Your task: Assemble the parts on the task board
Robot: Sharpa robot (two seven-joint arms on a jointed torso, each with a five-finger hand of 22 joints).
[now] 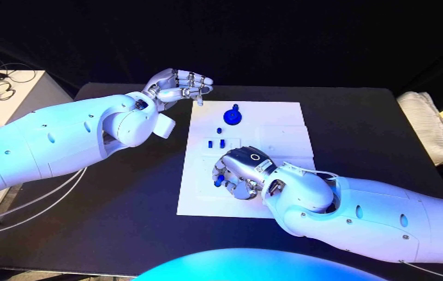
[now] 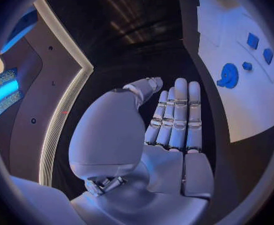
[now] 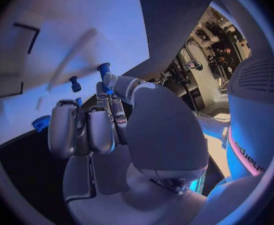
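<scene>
The white task board (image 1: 277,134) lies in the middle of the black table. A round blue part (image 1: 232,115) sits near its far edge, with three small blue parts (image 1: 219,130) (image 1: 211,144) (image 1: 221,143) just nearer. My right hand (image 1: 242,172) hovers low over the board's near left part, fingers curled, and a small blue part (image 1: 217,182) shows at its fingertips. In the right wrist view that blue piece (image 3: 106,87) sits between the thumb and a finger. My left hand (image 1: 180,87) is raised off the board's far left corner, fingers straight and holding nothing (image 2: 171,125).
The board (image 2: 236,95) with the round part (image 2: 228,75) and small blue parts (image 2: 253,40) lies beside my left hand. A pale box (image 1: 18,95) stands off the table's left edge, and a white cloth (image 1: 424,124) at the right edge.
</scene>
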